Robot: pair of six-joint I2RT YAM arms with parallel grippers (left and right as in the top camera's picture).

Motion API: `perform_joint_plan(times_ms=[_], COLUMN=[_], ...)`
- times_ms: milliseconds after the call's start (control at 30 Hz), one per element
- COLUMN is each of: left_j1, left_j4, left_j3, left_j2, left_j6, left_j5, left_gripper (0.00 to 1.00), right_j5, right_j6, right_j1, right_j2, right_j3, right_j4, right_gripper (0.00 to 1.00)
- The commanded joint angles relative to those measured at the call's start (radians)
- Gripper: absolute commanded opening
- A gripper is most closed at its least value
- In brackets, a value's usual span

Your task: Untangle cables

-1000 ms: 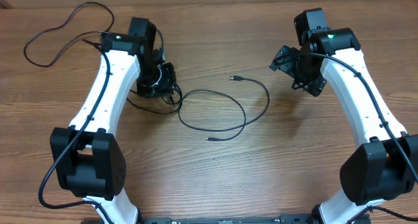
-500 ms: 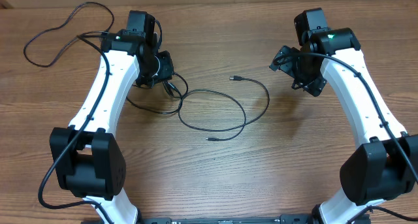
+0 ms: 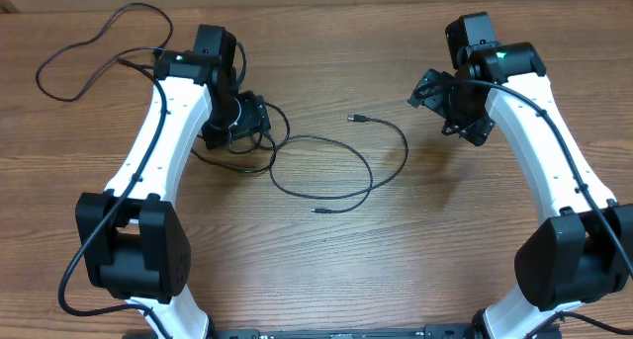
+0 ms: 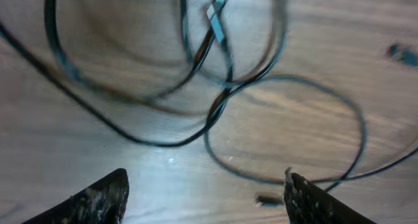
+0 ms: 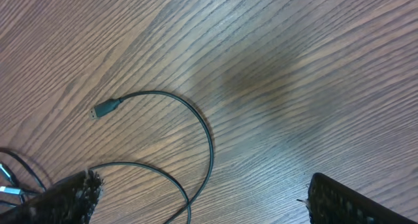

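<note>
Wooden tabletop (image 3: 326, 270): tangled cables (image 3: 265, 141) lie just under my left hand (image 4: 206, 198), spread wide, empty; right hand (image 5: 206, 201) likewise, farther off.

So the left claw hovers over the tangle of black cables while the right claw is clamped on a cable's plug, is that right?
Not quite. The right gripper is open and holds nothing: the right wrist view shows the plug lying loose on the table, apart from its fingers. The left gripper does hover over the cables.

L pincer (image 3: 249, 117) over tangled cables (image 3: 406, 149); R pincer (image 3: 436, 104) well apart.
</note>
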Motion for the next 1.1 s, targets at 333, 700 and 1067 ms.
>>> perform_joint_plan(times_ms=[333, 700, 1067], left_j1=[0.002, -0.028, -0.066], left_j4=[0.217, 0.465, 0.505], left_j3=[-0.253, -0.257, -0.257], left_j2=[-0.006, -0.006, -0.006], left_j6=[-0.004, 0.078, -0.113], left_j5=[0.069, 0.052, -0.249], left_gripper=[0.7, 0.69, 0.81], right_j5=[-0.001, -0.002, -0.002], right_j6=[-0.005, -0.005, -0.005], right_j1=[-0.002, -0.002, -0.003], right_j2=[-0.001, -0.001, -0.001], right_j3=[-0.002, -0.002, -0.002], right_j4=[0.002, 0.002, 0.002], right_gripper=[1.0, 1.0, 1.0])
